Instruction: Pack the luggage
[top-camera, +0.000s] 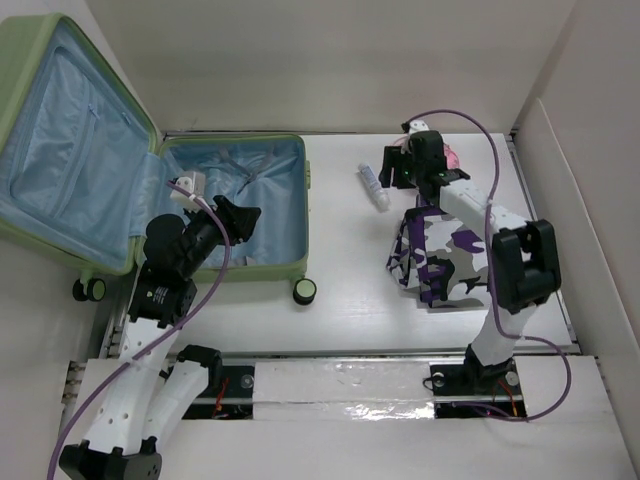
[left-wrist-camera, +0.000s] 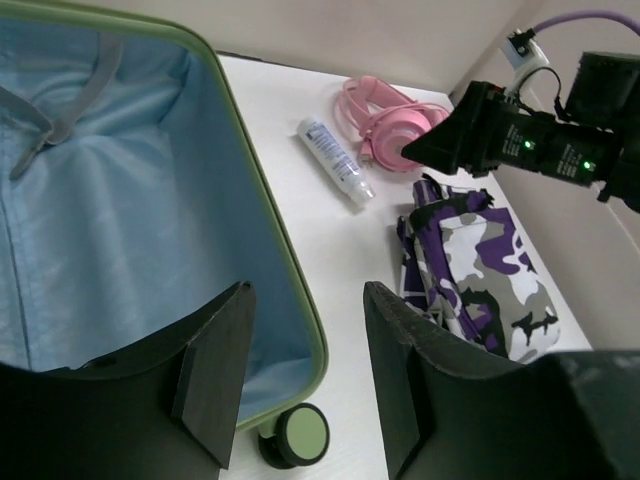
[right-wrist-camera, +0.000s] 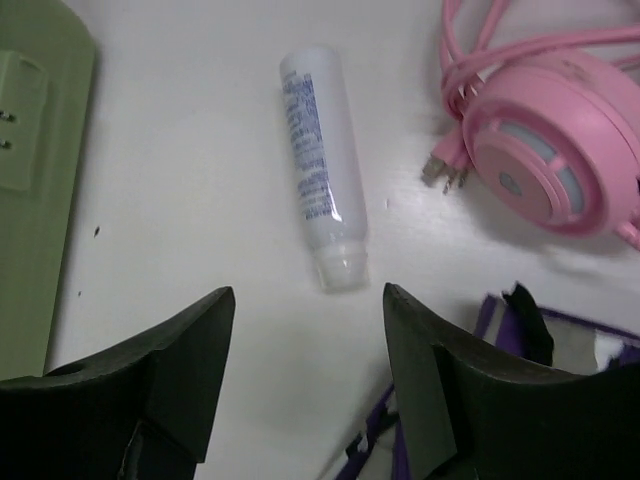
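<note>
The luggage (top-camera: 285, 150) is a pale green suitcase lying open at the left, its lid propped up and its blue lining empty; it also shows in the left wrist view (left-wrist-camera: 292, 300) and the right wrist view (right-wrist-camera: 40, 180). My left gripper (top-camera: 243, 220) (left-wrist-camera: 305, 380) is open and empty over the base shell's interior. My right gripper (top-camera: 393, 170) (right-wrist-camera: 308, 370) is open and empty just above a white tube (top-camera: 374, 186) (left-wrist-camera: 335, 160) (right-wrist-camera: 322, 180). A pink corded appliance and a purple camouflage bag (top-camera: 435, 250) (left-wrist-camera: 480, 260) lie beside it.
Suitcase wheels (top-camera: 304, 290) (left-wrist-camera: 300, 435) stick out at the shell's near edge. White walls enclose the table at the back and right. The pink appliance is mostly hidden under my right arm in the top view.
</note>
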